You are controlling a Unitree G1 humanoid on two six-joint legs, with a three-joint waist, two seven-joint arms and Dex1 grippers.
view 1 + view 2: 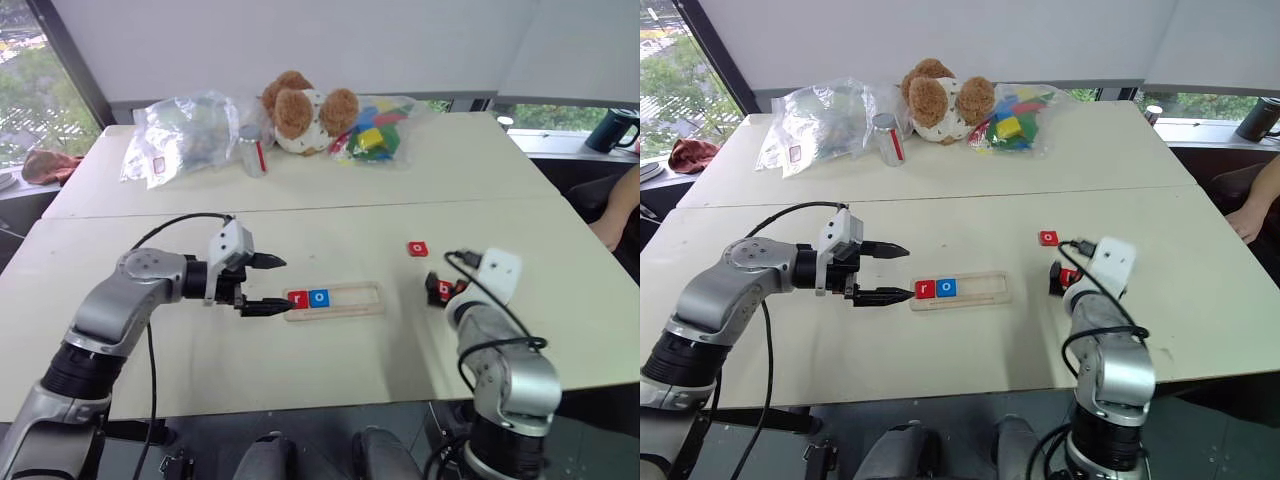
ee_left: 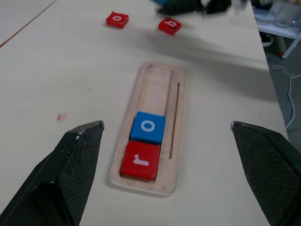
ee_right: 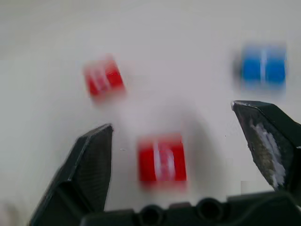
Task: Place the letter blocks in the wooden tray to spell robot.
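A: Entry, tray status. The wooden tray (image 1: pixel 335 299) lay on the near table with its long axis running left to right across the robot's front. A red "r" tile (image 2: pixel 140 160) sat at its left end, with a blue "o" tile (image 2: pixel 147 127) touching it on the right. The rest of the groove was bare.

B: Left gripper (image 1: pixel 264 285)?

A: Fingers spread wide, holding nothing. It pointed rightward at the tray's left end, one fingertip just beside the rim. The left wrist view looked straight down the groove, so the tray's long axis lined up with that gripper.

B: And the loose tiles?

A: All lay to the right of the tray, on the right arm's side. The red "b" tile (image 2: pixel 169 25) lay on the table directly ahead of the right gripper (image 3: pixel 171 127), between its two fingers (image 3: pixel 89 162) in the right wrist view but not clasped. That gripper stood wide open and empty. A second red tile (image 1: pixel 418 248), an "o", lay further out and toward the tray. A blue tile (image 3: pixel 263 68) showed beyond the right finger; its letter was too blurred to read.

B: Judgement on the next letter?

A: "b" was due in the third slot. The right arm was clearly nearer. The tile would then have to travel leftward to the bare groove just right of the blue "o".
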